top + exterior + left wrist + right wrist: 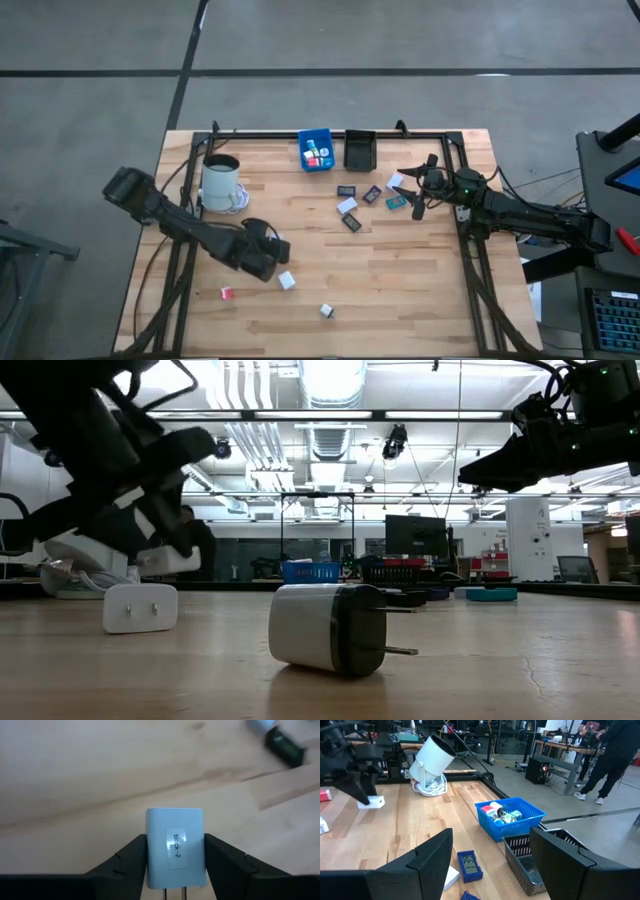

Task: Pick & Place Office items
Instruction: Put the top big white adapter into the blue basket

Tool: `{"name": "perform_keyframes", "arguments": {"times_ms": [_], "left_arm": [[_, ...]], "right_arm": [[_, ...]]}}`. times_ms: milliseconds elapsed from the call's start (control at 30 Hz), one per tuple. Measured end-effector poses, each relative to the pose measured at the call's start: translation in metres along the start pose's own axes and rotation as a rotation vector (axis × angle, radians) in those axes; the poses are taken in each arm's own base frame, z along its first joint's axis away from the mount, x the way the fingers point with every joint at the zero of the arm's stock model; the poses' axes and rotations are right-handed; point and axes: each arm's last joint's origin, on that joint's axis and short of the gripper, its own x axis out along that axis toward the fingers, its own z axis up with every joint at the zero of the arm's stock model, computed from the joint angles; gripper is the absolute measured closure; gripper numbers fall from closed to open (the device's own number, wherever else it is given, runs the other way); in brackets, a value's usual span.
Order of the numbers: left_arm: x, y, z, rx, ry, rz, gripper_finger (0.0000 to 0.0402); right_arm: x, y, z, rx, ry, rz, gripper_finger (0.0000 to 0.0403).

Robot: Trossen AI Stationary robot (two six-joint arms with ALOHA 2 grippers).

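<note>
Left gripper: jaws closed on white charger block, pads flush on both side faces, prongs toward the wrist, paper label facing up. Seen from above, held just over the table, near-left of centre. Grip looks square.

Right gripper: jaws spread wide, nothing between them, hovering at far right above the cluster of flat items.

Outward from the left jaws: second white block just beside the gripper, black-and-white charger nearer, red block to the near left. Blue bin at far centre, already holding several pieces; black bin just to its right. White lamp with coiled cable at far left.

Judged risks:
1. Smooth plastic faces, partial closure: possible slip or rotation during lift, cause being light contact pressure.
2. Neighbouring white block close to the jaws: likely knocked aside by a sideways swing.
3. Route to the bins passes the lamp and cable: snag possible if carried low.
4. Left arm heading for far centre, right arm still nearby: collision risk near the bins.
</note>
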Motion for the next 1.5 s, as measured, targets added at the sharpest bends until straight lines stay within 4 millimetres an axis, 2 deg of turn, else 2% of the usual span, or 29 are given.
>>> {"name": "perform_keyframes", "arguments": {"times_ms": [133, 400, 600, 867, 1067, 1367, 1500], "left_arm": [[-0.008, -0.008, 0.009, 0.051, -0.083, -0.044, 0.0222], [-0.020, -0.036, 0.038, 0.247, -0.356, -0.054, 0.0222], [-0.022, -0.055, 0.074, 0.320, -0.426, -0.002, 0.0222], [-0.010, -0.067, 0.129, 0.356, -0.452, 0.036, 0.0222], [0.007, -0.065, 0.167, 0.420, -0.464, 0.026, 0.0222], [0.039, -0.040, 0.216, 0.476, -0.395, -0.120, 0.0222], [0.047, -0.030, 0.230, 0.487, -0.417, -0.193, 0.0222]], "right_arm": [[0.000, 0.000, 0.000, 0.000, 0.001, 0.000, 0.0147], [0.000, 0.000, 0.000, 0.000, 0.000, 0.000, 0.0147], [0.000, 0.000, 0.000, 0.000, 0.000, 0.000, 0.0147], [0.000, 0.000, 0.000, 0.000, 0.000, 0.000, 0.0147], [0.000, 0.000, 0.000, 0.000, 0.001, 0.000, 0.0147], [0.000, 0.000, 0.000, 0.000, 0.000, 0.000, 0.0147], [0.000, 0.000, 0.000, 0.000, 0.000, 0.000, 0.0147]]}}
